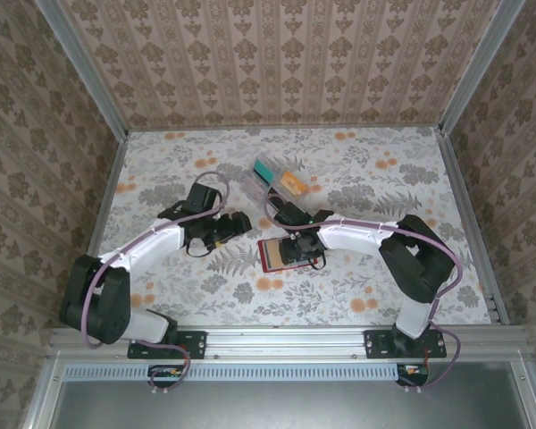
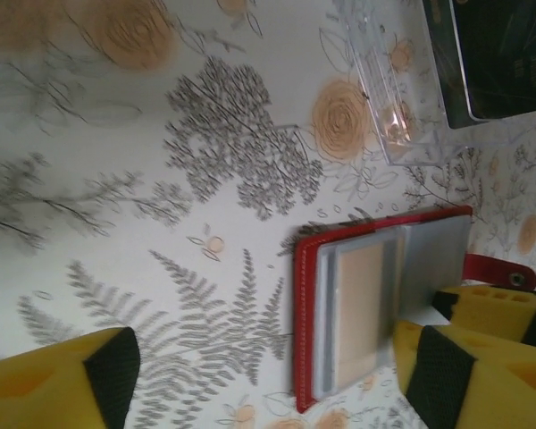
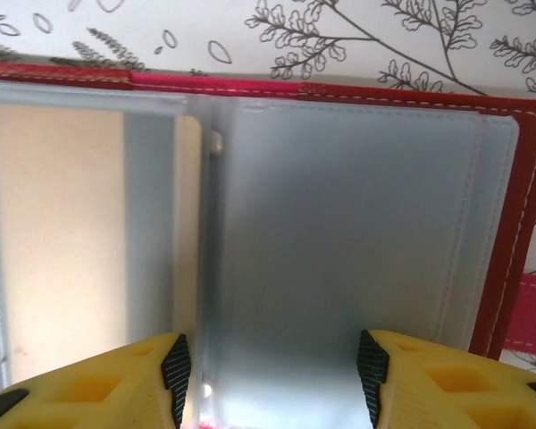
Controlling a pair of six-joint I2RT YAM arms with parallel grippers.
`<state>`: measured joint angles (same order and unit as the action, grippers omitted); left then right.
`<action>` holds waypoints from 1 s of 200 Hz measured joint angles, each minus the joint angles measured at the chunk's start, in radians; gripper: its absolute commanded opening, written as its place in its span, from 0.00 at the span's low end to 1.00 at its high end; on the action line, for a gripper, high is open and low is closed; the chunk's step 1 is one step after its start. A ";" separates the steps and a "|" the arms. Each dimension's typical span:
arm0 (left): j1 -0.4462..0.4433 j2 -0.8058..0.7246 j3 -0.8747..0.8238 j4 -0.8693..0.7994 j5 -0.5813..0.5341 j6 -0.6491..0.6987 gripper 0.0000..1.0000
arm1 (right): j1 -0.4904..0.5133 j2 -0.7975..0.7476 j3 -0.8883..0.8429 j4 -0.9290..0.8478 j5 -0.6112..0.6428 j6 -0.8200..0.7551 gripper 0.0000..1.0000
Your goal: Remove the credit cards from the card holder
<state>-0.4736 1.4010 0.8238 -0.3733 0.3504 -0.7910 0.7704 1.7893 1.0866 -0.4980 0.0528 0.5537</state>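
Barely started: card holder (image 3: 518,223) is laid open mid-desk (image 1: 366,179), under the right claw (image 3: 272,366), jaws spread over it, nothing gripped. Credit cards (image 3: 339,250) are judged not yet pulled from the pockets. Left claw (image 2: 272,371) is released, just beside the holder. Clear rack (image 1: 277,179) is seen beyond.

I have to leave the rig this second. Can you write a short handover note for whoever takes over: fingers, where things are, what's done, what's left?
The left gripper: fingers open, holding nothing, beside the small flat red card holder.
The right gripper: fingers open, astride the holder's right grey-blue pocket, closed on nothing.
The holder lies open on the floral table, just nearer the arms than the clear plastic rack.
Done: holder opened.
Left: all the thin credit cards. What looks like one sits in the left pocket, beige with a grey stripe.
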 measured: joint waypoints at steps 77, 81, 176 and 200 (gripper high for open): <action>-0.102 0.132 0.001 0.102 0.116 -0.056 0.38 | 0.001 0.013 0.005 0.000 0.043 0.024 0.46; -0.105 0.138 0.001 0.105 0.120 -0.056 0.38 | 0.001 0.013 0.005 0.000 0.043 0.024 0.46; -0.151 0.225 0.023 0.156 0.152 -0.092 0.31 | -0.035 -0.055 -0.031 0.023 -0.013 0.014 0.53; -0.154 0.225 0.035 0.163 0.152 -0.092 0.31 | -0.048 -0.108 -0.031 0.031 -0.061 -0.024 0.58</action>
<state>-0.6281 1.6264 0.8593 -0.2100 0.5022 -0.8833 0.7223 1.6814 1.0557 -0.4671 -0.0082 0.5297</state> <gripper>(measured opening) 0.308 0.557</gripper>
